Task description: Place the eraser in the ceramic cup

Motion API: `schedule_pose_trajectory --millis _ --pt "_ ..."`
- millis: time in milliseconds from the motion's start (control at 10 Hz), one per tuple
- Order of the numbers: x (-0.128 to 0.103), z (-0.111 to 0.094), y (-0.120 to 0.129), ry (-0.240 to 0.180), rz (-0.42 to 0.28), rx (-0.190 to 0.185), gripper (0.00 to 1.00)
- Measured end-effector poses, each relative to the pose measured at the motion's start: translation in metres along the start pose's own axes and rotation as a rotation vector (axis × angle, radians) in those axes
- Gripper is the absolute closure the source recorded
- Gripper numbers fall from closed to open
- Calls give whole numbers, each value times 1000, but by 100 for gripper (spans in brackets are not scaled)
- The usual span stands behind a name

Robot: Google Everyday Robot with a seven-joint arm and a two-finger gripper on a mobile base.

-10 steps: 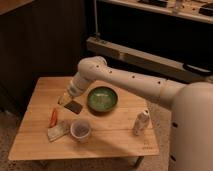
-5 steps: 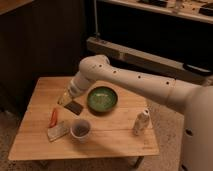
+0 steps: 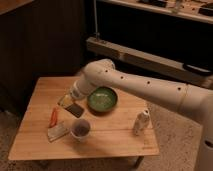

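One arm reaches down over the left-middle of the worktop [image 3: 115, 140]. Its gripper [image 3: 67, 101] is raised above the worktop, at the upper-left end of the eraser [image 3: 76, 110]. Whether it is spread or pinching I cannot tell, though it does seem to touch the block. The eraser is tilted above the wood, near the ceramic cup [image 3: 80, 129], which stands upright toward the front edge, close by but apart.

The likeliest trouble is the release. A thin, flat block may skid as it leaves the gripper and slide toward the green bowl [image 3: 102, 99]. Also, the eraser looks about as wide as the cup's mouth, so it could bridge the rim or tip the light cup if lowered flat. The red-orange stick [image 3: 53, 116] and pale wedge [image 3: 57, 131] lie just left of the cup and could be nudged.

The worktop is a low table of light wood, with a small pale bottle [image 3: 141, 123] at the right. Speckled flooring surrounds it, and dark cabinets and a long shelf stand behind.
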Motion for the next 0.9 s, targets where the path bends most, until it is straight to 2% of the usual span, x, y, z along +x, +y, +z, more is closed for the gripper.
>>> schedule_pose_trajectory --millis 200,400,500,600,700,800,900 --pt "-4 -5 -4 30 6 0 97" --pt "-16 -18 -7 96 33 -9 97" --pt "-19 -20 -8 114 41 -8 97" --pt "-23 -22 -10 138 45 1 97" --pt "-25 -25 -13 164 35 14 91" --pt "-26 -27 -13 172 32 12 90" --pt "-26 -24 -11 157 29 9 93"
